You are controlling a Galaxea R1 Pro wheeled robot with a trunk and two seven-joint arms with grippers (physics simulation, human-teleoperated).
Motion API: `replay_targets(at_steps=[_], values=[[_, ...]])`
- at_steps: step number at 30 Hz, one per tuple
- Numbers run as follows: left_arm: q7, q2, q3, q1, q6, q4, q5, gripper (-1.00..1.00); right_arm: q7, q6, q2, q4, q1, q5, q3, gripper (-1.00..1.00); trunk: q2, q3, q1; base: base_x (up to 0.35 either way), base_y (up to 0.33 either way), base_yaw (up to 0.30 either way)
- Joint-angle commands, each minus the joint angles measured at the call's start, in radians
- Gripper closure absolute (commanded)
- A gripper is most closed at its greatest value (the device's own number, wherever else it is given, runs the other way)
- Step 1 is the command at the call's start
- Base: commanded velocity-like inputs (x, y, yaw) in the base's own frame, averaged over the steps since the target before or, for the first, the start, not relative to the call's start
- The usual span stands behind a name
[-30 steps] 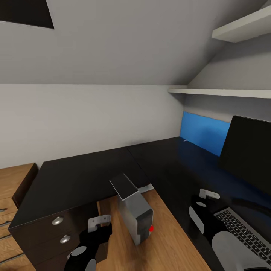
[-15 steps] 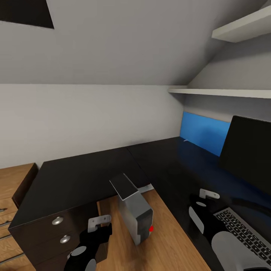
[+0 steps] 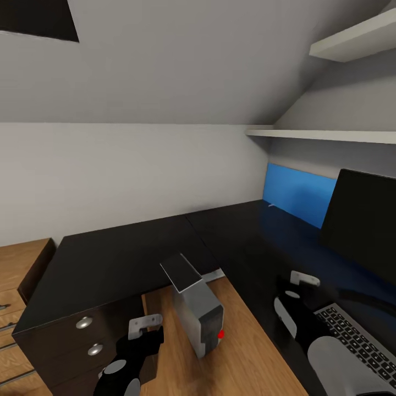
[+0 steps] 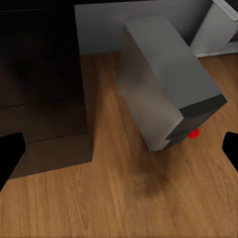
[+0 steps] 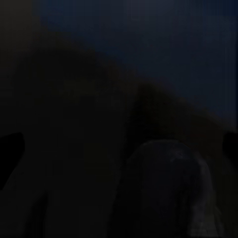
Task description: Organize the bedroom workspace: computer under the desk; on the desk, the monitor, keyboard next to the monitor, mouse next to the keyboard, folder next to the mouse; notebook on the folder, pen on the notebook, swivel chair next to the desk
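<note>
While everything else stays, right tool (image 3: 304,279) slightly farther over desk (image 3: 110,264).

The monitor (image 3: 366,217) is running off the head view's right edge, its base hidden. The keyboard (image 3: 360,335) is lying partly under the right arm and is leaving the frame at the lower right corner. The computer is covering part of the desk. The left gripper (image 3: 144,329) is showing mostly its grey mount, so its jaws are staying unreadable there. The right wrist view is rendering almost black: a dim rounded shape (image 5: 166,188) is too dark to identify.
</note>
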State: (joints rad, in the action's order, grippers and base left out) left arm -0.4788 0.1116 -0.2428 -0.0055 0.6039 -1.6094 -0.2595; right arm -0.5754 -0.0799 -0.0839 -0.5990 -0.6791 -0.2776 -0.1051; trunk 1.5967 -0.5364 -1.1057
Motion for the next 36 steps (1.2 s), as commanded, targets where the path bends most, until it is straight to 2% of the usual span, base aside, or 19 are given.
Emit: replay_targets(at_steps=[1,4,10,12,17,19,24,29,36], values=[[-0.01,0.0,-0.001,-0.001,0.002,-0.001,-0.01,-1.0,-0.016,-0.01,-0.001,-0.028,0.0,-0.004,-0.008,-1.0,0.001,-0.001,0.0,0.0,0.0,0.0],[-0.009,-0.001,-0.001,-0.001,0.002,-0.001,-0.01,-1.0,-0.047,-0.019,-0.001,-0.097,0.002,-0.004,-0.013,-1.0,0.001,-0.001,0.0,0.0,0.0,0.0],[-0.01,-0.001,-0.001,-0.001,0.002,-0.001,-0.01,-1.0,-0.056,-0.028,0.007,-0.119,0.003,-0.004,-0.023,-1.0,0.001,-0.001,0.0,0.0,0.0,0.0],[-0.009,-0.001,-0.001,-0.001,0.002,-0.001,-0.01,-1.0,-0.056,-0.028,0.022,-0.121,0.003,-0.003,-0.027,-1.0,0.001,-0.001,0.0,0.0,0.0,0.0],[-0.01,-0.001,-0.001,-0.001,0.002,-0.001,-0.01,-1.0,-0.056,-0.029,0.093,-0.122,0.003,-0.003,-0.036,-1.0,0.001,-0.001,0.0,0.0,0.0,0.005],[-0.01,-0.001,-0.001,-0.001,0.002,-0.001,-0.01,-1.0,-0.053,-0.031,0.112,-0.121,0.003,-0.005,-0.036,-1.0,0.001,-0.001,0.0,0.0,0.0,0.108],[-0.011,0.0,-0.001,-0.001,0.002,-0.001,-0.009,-1.0,-0.044,-0.031,0.136,-0.12,0.004,-0.009,-0.037,-1.0,0.001,-0.001,0.0,0.0,0.0,0.221],[-0.011,-0.001,-0.001,-0.001,0.002,-0.001,-0.008,-1.0,-0.043,-0.03,0.18,-0.12,0.005,-0.009,-0.053,-1.0,0.001,-0.001,0.0,0.0,0.0,0.274],[-0.011,-0.002,-0.001,-0.001,0.002,-0.001,-0.006,-1.0,-0.041,-0.03,0.192,-0.12,0.006,-0.009,-0.088,-1.0,0.001,-0.001,0.0,0.0,0.0,0.28]])
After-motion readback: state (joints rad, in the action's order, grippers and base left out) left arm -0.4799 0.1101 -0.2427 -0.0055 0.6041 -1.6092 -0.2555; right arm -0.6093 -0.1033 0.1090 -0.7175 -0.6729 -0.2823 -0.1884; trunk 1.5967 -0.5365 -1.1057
